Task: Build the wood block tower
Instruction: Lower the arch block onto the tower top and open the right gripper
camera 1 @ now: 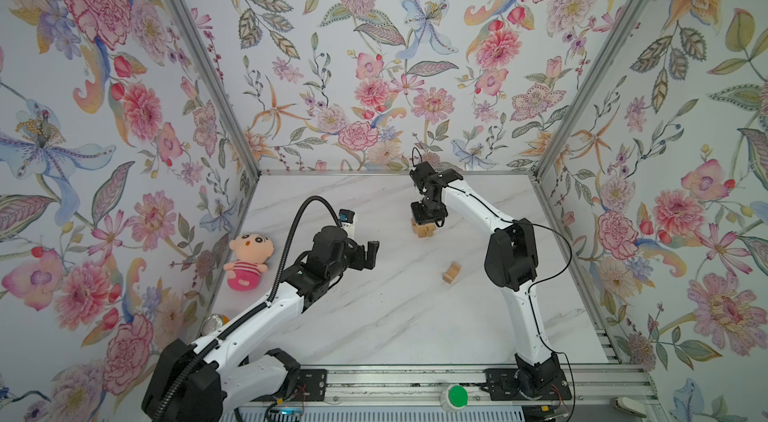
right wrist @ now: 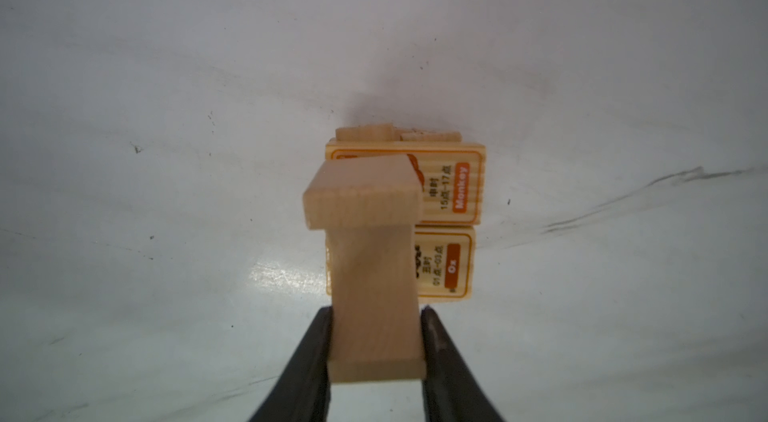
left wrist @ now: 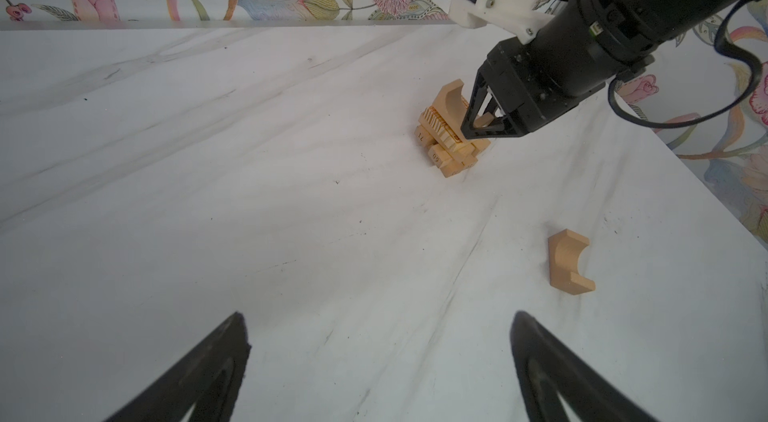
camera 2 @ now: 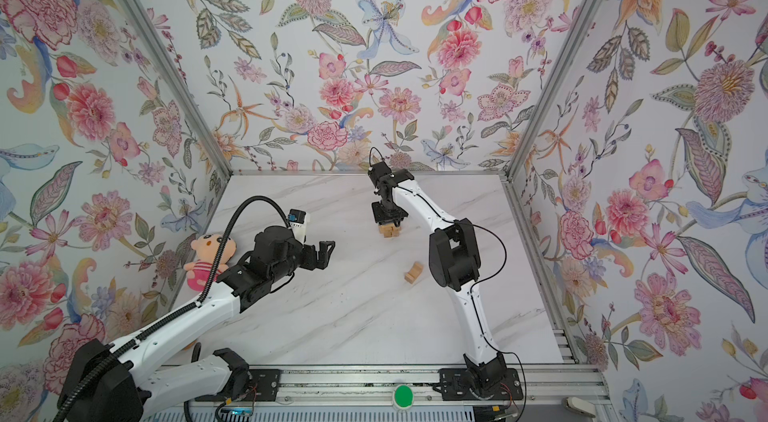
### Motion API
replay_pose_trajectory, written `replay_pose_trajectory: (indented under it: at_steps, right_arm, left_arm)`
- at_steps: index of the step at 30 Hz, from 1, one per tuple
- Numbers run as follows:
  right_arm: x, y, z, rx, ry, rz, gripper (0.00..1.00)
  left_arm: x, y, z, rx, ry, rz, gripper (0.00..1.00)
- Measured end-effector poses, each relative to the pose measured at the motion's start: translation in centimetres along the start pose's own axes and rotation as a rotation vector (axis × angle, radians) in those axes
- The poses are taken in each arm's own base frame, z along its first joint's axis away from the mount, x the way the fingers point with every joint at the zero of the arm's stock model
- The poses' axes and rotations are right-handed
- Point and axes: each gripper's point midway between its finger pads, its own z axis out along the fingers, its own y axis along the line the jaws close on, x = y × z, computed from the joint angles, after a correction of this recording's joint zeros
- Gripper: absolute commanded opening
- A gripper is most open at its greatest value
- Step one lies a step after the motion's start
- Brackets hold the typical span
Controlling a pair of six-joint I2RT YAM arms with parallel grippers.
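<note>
Marble-look table point(camera 1: 374, 316) is enclosed by floral walls point(camera 1: 374, 46). An arched block point(right wrist: 374, 274) is pinched by the right gripper point(right wrist: 377, 312) atop the tower point(right wrist: 453, 191), far mid-table; the left gripper point(left wrist: 379, 316) is held spread wide, empty.

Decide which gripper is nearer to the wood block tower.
Right. The right gripper is directly above the tower, clamping an arch block at its top. The left gripper hangs open, apart, off to the tower's left in both top views.
</note>
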Motion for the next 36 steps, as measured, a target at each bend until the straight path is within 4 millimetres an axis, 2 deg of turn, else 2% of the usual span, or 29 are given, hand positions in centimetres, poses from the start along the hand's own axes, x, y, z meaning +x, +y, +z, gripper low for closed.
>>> replay_pose_trajectory:
  at_steps: [9, 18, 28, 31, 36]
  right_arm:
    - [-0.1, 0.1, 0.1, 0.0, 0.002, 0.004, 0.36]
    - [-0.4, 0.1, -0.2, -0.005, -0.005, 0.018, 0.54]
    - [-1.5, -0.1, -1.9, 0.007, -0.051, 0.02, 0.56]
    - [-1.7, -0.6, -3.5, 0.031, -0.081, 0.025, 0.59]
    - [-0.5, -1.7, -8.2, 0.095, -0.148, 0.044, 0.67]
  left_arm:
    - [-0.1, 0.2, -0.1, -0.003, -0.007, -0.003, 0.99]
    - [0.0, 0.2, -0.1, -0.003, -0.008, -0.004, 0.99]
    - [-0.3, 0.4, -0.3, -0.003, -0.017, -0.007, 0.99]
    - [-0.4, 0.3, -0.4, -0.002, -0.02, -0.008, 0.99]
    - [-0.2, 0.5, -1.0, -0.002, -0.031, -0.018, 0.99]
